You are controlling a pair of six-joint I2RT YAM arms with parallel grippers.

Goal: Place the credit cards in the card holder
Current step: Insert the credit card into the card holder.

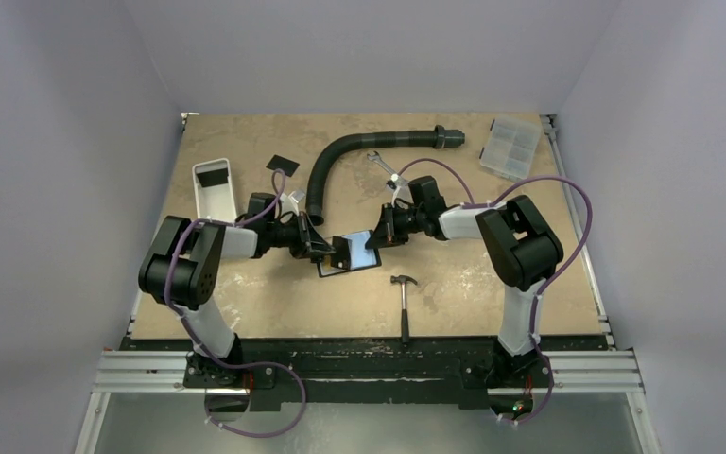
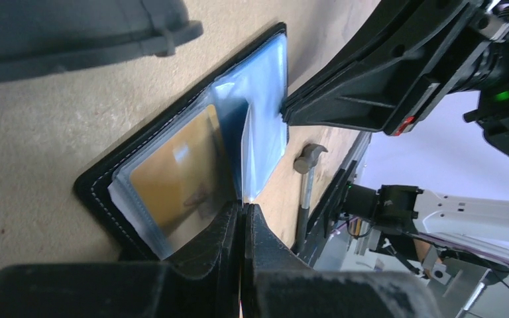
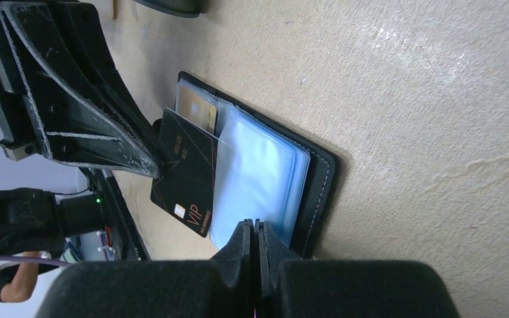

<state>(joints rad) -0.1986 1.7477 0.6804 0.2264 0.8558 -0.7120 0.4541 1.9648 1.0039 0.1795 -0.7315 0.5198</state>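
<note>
On the table (image 1: 246, 312) | left end effector (image 2: 243, 212) pinches credit card (image 3: 185, 175) (partly pocketed) | right end effector (image 3: 256, 228) pinches card holder (image 3: 318, 179) sleeve

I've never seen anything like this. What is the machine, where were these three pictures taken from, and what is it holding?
Two robot arms stand bolted to a table. The wide picture looks down from above; the other two come from cameras on the wrists. On the table lie a hammer, a black hose, a white tray, a clear box and an open card holder, a gold card in one sleeve. The left gripper is shut on a black card partly tucked among the sleeves. The right gripper is shut at the sleeves' edge.
</note>
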